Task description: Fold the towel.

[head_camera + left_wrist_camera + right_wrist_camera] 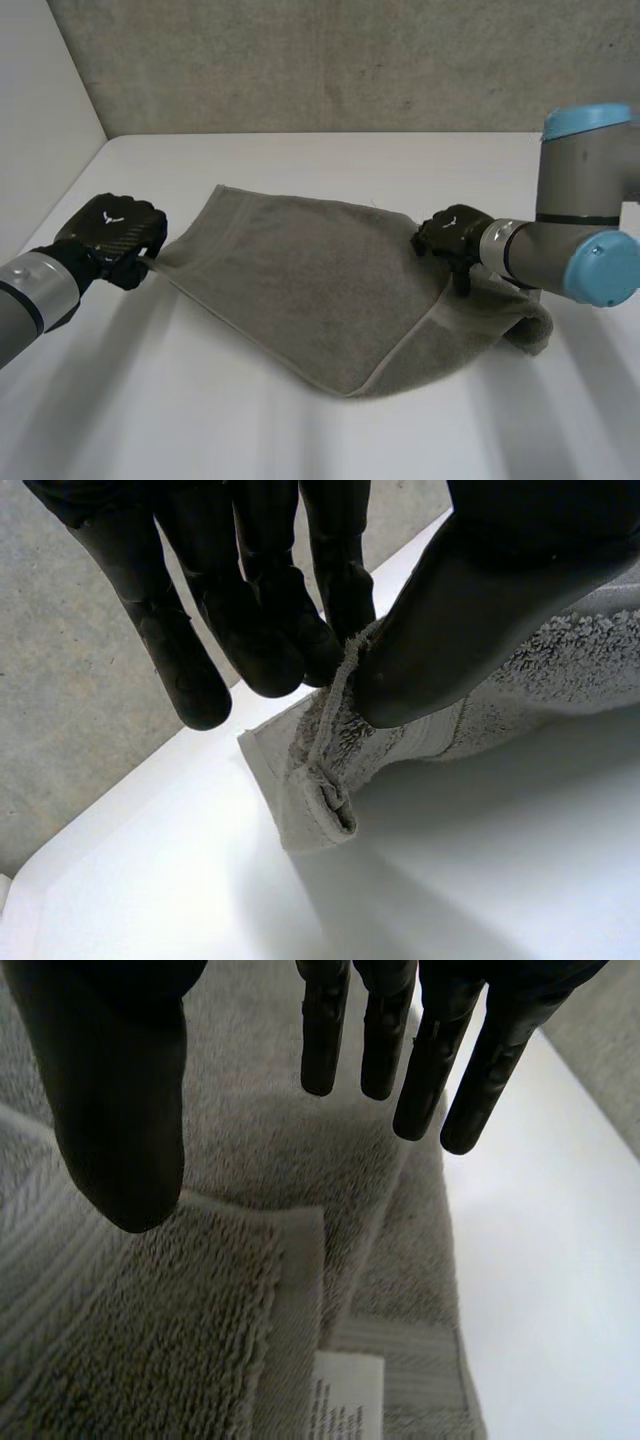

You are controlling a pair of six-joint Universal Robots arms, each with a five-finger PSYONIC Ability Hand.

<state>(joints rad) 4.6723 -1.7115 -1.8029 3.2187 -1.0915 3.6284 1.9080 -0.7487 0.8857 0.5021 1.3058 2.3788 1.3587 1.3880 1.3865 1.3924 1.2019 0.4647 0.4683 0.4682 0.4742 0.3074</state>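
The fingers (262, 630) of the left hand (112, 232) are closed against the thumb (450, 630), and between them we see a thin fold of the towel (320, 290) pinched by its hemmed edge. Just below that pinch the towel's corner (315, 815) hangs free, its tip near the white desk (300, 430); we cannot tell whether it touches.

The right hand (450, 235) has its fingers (430, 1070) straight and spread from the thumb, holding nothing. They are over a towel corner that lies on a lower layer. We cannot tell whether the fingertips touch the cloth. A white label (345, 1395) shows beside that corner, its print too small to read.

From the head view the grey towel lies partly doubled across the desk between the two hands. Its end on the right bunches up behind the right arm (570, 250), partly hidden.
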